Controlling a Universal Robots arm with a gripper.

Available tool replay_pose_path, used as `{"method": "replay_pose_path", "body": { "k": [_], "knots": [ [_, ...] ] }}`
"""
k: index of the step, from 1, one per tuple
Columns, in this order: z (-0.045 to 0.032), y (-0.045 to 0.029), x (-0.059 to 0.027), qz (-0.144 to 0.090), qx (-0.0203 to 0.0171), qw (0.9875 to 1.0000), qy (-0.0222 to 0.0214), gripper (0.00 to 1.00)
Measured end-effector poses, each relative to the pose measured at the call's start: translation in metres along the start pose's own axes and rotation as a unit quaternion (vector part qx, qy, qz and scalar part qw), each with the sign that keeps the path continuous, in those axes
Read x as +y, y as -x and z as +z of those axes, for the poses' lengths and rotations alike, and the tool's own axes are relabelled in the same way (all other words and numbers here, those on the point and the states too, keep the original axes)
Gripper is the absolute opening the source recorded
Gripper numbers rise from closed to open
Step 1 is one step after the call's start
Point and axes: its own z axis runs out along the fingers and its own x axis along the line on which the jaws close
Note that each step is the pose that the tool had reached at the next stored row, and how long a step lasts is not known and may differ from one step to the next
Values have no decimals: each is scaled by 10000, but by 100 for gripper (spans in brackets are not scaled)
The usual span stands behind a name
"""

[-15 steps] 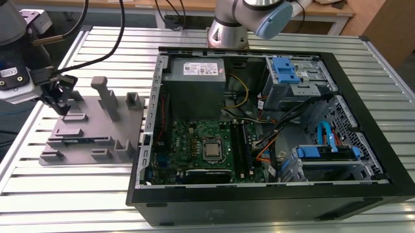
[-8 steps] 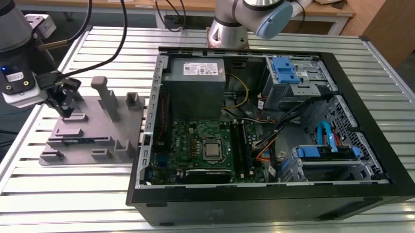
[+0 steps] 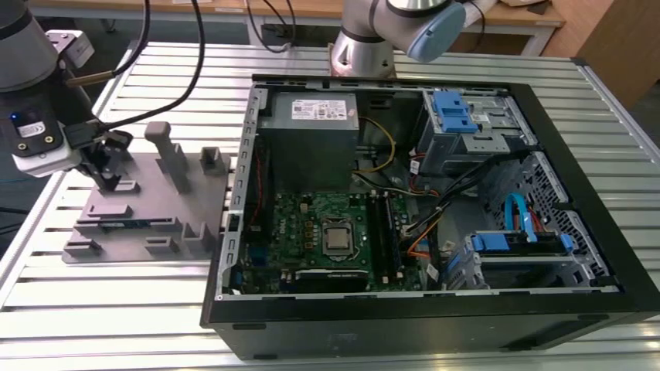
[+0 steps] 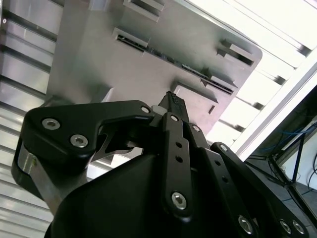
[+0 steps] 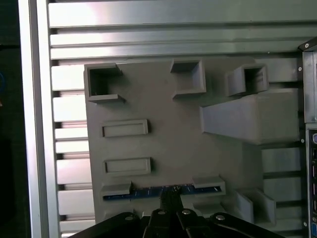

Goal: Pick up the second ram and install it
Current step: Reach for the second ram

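Hovering, pickup step | exterior view: gripper [image 3: 108,182] over grey slotted block [image 3: 154,202], second ram [image 3: 129,225] seated in a slot | second wrist view: jaws look closed, empty | first wrist view: gripper above ram's middle; grasping likely needs jaws parted astride it.

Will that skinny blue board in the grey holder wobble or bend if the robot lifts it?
Probably stiff, not floppy: the second ram shows as a straight, thin edge along its slot in the grey holder. Likely light, being so thin. It may tip over if set down on that narrow edge without support.
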Motion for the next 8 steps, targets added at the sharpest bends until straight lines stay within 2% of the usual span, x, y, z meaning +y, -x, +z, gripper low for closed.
{"method": "replay_pose_path", "body": {
  "k": [8],
  "knots": [
    [74, -1, 0, 0, -1, 10000, 0, 11]
  ]
}}
